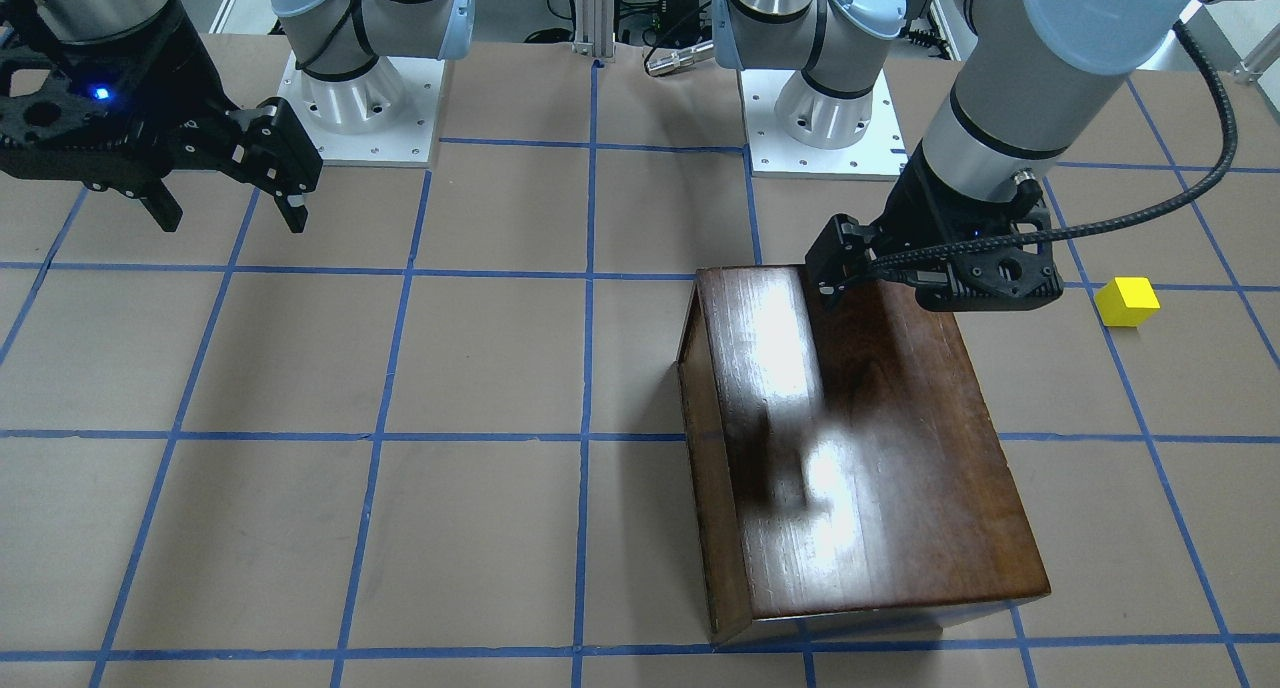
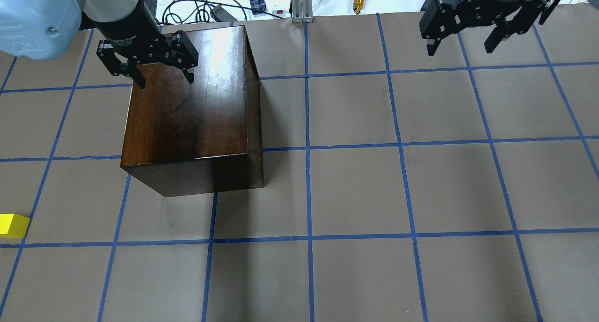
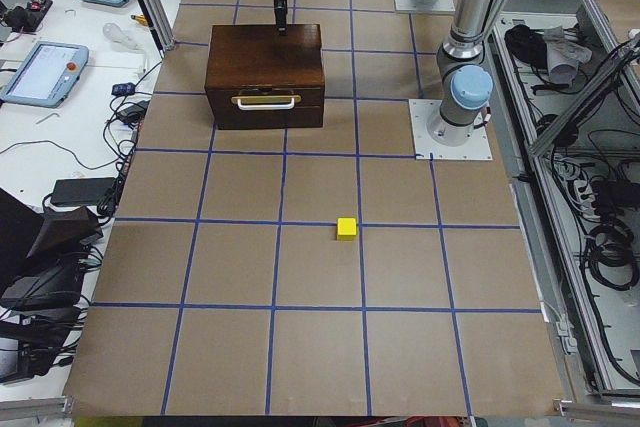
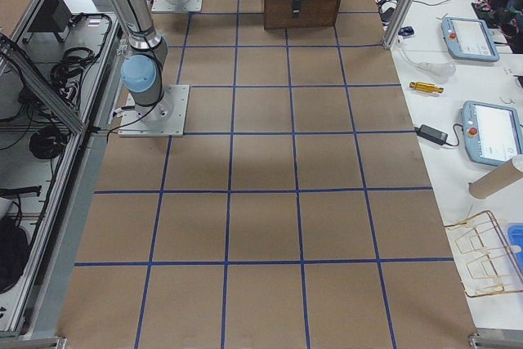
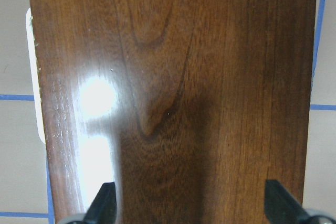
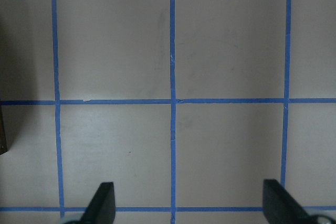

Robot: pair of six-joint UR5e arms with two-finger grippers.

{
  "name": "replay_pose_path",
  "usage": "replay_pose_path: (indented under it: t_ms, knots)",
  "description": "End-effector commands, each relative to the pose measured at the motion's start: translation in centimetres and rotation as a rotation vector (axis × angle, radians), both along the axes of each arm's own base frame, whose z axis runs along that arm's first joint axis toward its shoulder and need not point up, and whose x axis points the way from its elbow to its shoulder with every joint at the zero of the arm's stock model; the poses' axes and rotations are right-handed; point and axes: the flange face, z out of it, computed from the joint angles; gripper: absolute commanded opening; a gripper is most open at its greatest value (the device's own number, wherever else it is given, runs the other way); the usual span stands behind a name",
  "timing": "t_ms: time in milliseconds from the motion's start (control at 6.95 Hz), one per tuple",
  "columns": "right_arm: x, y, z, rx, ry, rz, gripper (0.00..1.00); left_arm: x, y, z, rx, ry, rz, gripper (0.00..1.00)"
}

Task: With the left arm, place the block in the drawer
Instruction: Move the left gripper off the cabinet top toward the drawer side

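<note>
- Evidently the cabinet (image 2: pixel 187 111) is closed; its drawer (image 3: pixel 265 95) looks flush, so I judge it must be drawn out squarely by its pull first.
- Left gripper (image 2: pixel 165 82) hovers above the cabinet top, its 2 fingers spread, empty.
- Block (image 3: pixel 347 229) lies on the table (image 2: pixel 355 191), well apart from the claw — out past the drawer front.
</note>
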Motion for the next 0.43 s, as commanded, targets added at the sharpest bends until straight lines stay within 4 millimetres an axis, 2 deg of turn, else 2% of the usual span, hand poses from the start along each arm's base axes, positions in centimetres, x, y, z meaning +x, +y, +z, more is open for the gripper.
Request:
replay_pose_path:
  t_ms: [0,288]
  knots:
    - [-0.02,-0.04,-0.04,0.001,-0.001,-0.001,1.0,0.06,0.06,0.05,-0.002,0.0,-0.001,1.0]
    - [0.04,0.03,0.03,-0.001,0.0,0.001,1.0,-0.05,0.3,0.36,-0.005,0.001,-0.019,0.99]
